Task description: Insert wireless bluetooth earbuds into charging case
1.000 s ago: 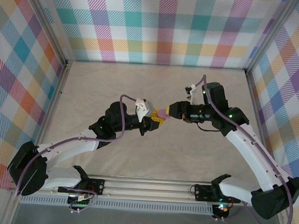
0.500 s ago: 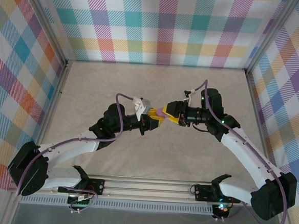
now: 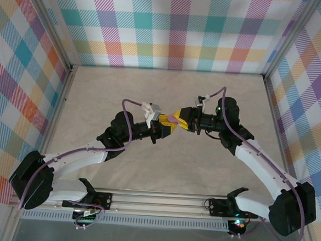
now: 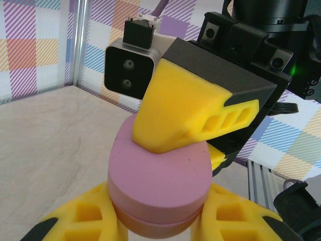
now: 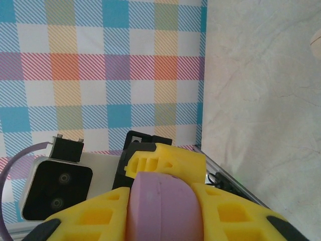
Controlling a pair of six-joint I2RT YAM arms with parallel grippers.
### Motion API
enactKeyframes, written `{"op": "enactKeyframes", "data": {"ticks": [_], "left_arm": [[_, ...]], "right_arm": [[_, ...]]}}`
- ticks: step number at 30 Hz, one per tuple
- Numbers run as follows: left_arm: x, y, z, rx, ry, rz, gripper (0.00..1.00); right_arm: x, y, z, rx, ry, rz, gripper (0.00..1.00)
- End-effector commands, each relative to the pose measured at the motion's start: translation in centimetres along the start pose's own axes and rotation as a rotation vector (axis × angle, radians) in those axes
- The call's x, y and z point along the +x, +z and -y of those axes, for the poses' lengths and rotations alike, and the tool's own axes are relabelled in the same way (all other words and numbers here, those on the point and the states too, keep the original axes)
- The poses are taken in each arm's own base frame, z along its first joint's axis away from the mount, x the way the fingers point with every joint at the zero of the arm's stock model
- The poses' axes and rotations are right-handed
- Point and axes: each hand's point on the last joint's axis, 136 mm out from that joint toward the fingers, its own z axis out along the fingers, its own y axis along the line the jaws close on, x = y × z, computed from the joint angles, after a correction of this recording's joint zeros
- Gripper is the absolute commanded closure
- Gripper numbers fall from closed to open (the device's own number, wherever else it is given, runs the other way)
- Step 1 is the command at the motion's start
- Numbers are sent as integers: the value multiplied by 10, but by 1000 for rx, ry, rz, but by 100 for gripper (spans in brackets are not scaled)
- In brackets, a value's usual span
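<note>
At centre frame in the top view, the purple charging case hangs above the table, its base pinched by the left gripper from the lower left, its lid clasped by the right gripper reaching in from the right.

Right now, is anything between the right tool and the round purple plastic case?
Nothing visible. The right tool has its yellow fingers closed against the round purple plastic case, which the left tool also grips.
</note>
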Motion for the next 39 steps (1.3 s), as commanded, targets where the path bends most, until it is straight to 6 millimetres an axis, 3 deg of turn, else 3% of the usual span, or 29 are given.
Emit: {"op": "enactKeyframes", "data": {"ticks": [1,5,7,14,18,24,30,39], "left_arm": [[-12,0,2,-6,18,13,85],[-7,-4,-7,-66,22,-9,43],[-7,-8,-11,-100,33,-15,1],[5,-44,-42,-355,71,-100,0],[23,-81,-68,-565,73,-200,0],[41,-114,-78,-675,42,-244,0],[46,-130,-83,-739,21,-235,0],[49,-134,-85,-753,20,-239,0]], "right_arm": [[-4,4,-6,-37,-31,0,78],[-11,7,-4,-25,-29,14,80],[-16,10,1,-4,-24,25,80],[-43,19,36,179,-125,52,80],[-59,33,78,334,-220,7,79],[-73,70,156,411,-205,-96,79],[-78,93,213,541,-204,-176,78],[-79,88,254,698,-234,-225,71]]}}
